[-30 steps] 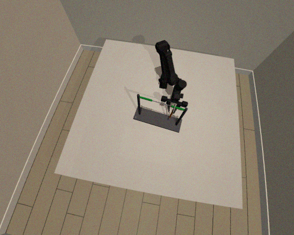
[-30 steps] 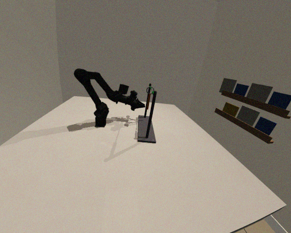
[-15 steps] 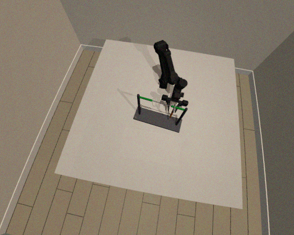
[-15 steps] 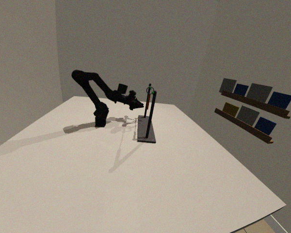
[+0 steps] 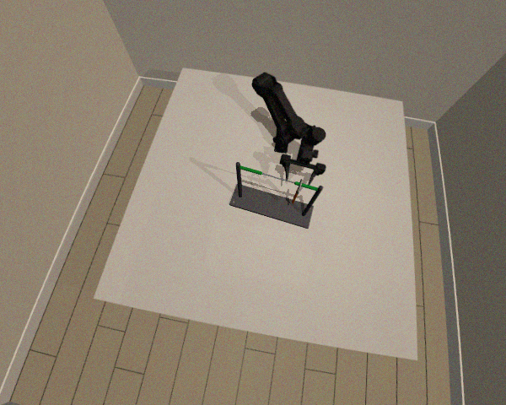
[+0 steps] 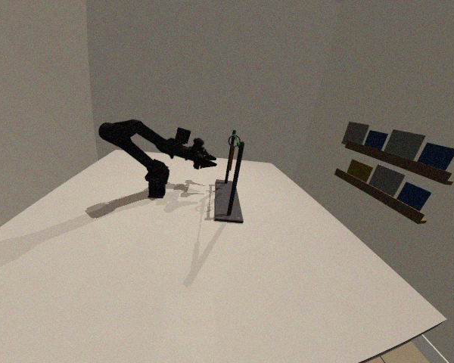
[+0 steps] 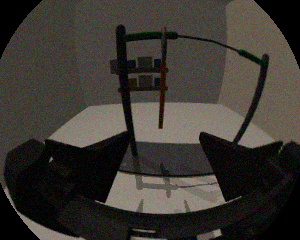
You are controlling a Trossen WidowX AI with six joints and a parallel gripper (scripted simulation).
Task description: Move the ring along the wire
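handle [image 5: 295, 196] orange | wire ends [image 5: 250, 169] green | posts [image 5: 238, 179] dark grey | arm [image 5: 283, 114] black

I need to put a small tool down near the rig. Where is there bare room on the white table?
The white table is bare in front of the dark grey base plate and on both sides of it. It is crowded behind the plate, where the black arm and its open gripper stand.

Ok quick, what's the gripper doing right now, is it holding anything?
Black parallel-jaw gripper: open, jaws spread wide, holding nothing; the orange handle hangs apart from it.
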